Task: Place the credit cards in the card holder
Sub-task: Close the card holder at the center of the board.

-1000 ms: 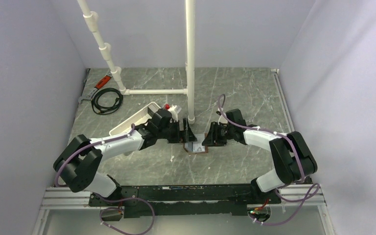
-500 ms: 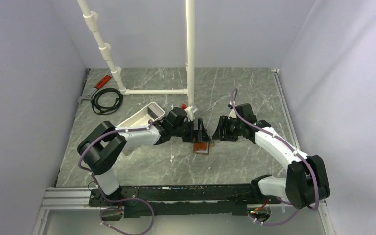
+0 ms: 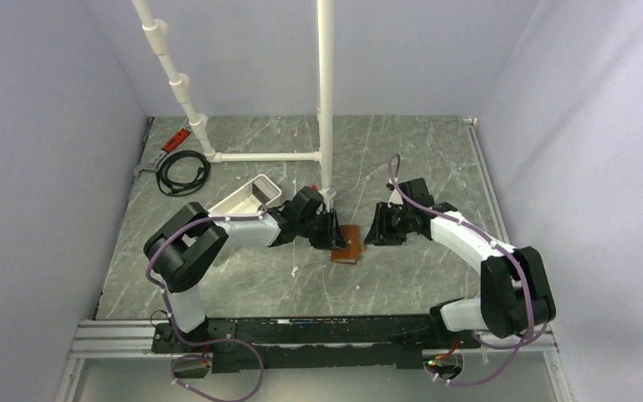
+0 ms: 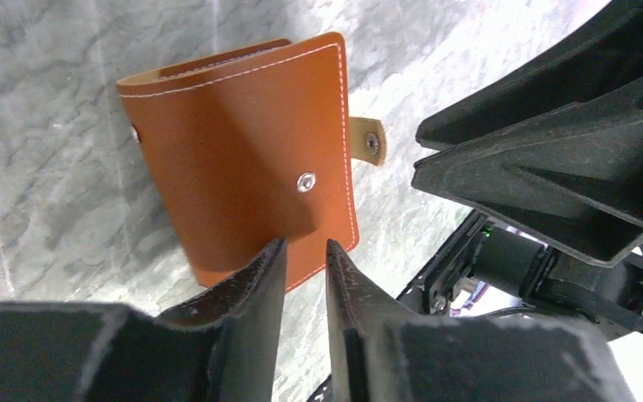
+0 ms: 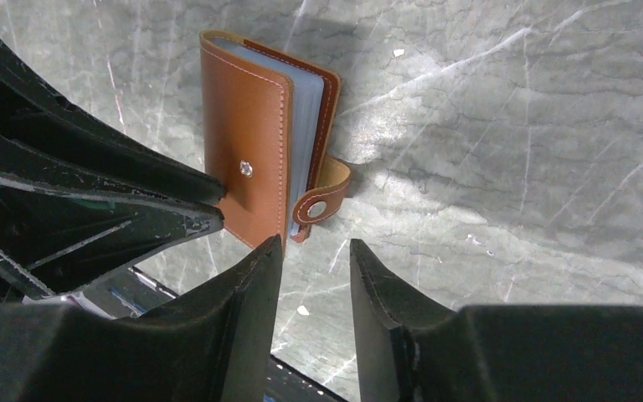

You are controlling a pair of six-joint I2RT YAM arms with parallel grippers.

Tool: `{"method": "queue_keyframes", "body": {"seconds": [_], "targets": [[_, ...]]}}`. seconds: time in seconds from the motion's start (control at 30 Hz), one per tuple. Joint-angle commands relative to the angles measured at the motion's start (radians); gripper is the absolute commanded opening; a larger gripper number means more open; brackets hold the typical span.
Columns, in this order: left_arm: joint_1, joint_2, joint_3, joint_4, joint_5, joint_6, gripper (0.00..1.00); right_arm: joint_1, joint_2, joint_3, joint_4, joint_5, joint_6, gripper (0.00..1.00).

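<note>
- The grey marbled counter (image 3: 243, 276) carries everything; a white pipe frame (image 3: 326, 100) stands at its 12 o'clock side.
- A long white tray (image 3: 247, 197) lies at 10 o'clock from the centre, with a coiled black cable (image 3: 182, 172) farther out on the same bearing.
- The card holder (image 3: 349, 243) lies folded shut near the middle of the counter, between the two arms. Pale bluish leaves are seen between its brown covers in the right wrist view.
- No loose credit cards can be made out, and whether any sit in the leaves cannot be told.
- The left gripper (image 4: 303, 251) is placed at the holder's 9 o'clock edge. Its fingers are drawn nearly together, and nothing is seen in the narrow gap.
- The right gripper (image 5: 314, 251) is held just off the holder's 3 o'clock edge, moderately spread and empty.
- The strap (image 5: 322, 201) curls loose at the open edge, its snap not pressed onto the stud on the cover.
- The step is judged to be handling the folded holder, not inserting a card. If cards remain, the cover must be lifted and held open; otherwise the strap is to be snapped down.
</note>
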Motion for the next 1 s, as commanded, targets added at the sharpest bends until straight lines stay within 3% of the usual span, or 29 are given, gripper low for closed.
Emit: {"method": "queue_keyframes", "body": {"seconds": [0.0,0.2,0.33,0.97], "targets": [[-0.006,0.023,0.04,-0.075,-0.031,0.003,0.27,0.014,0.013,0.03,0.049,-0.019,-0.019,0.37],[-0.011,0.053,0.043,-0.09,-0.027,0.001,0.07,0.049,0.051,0.063,0.024,0.038,-0.02,0.4],[-0.014,0.061,0.041,-0.091,-0.033,0.002,0.0,0.078,0.077,0.096,-0.006,0.109,-0.021,0.38],[-0.019,0.058,0.035,-0.095,-0.043,0.015,0.0,0.192,0.16,0.193,-0.101,0.296,-0.004,0.31]]}}
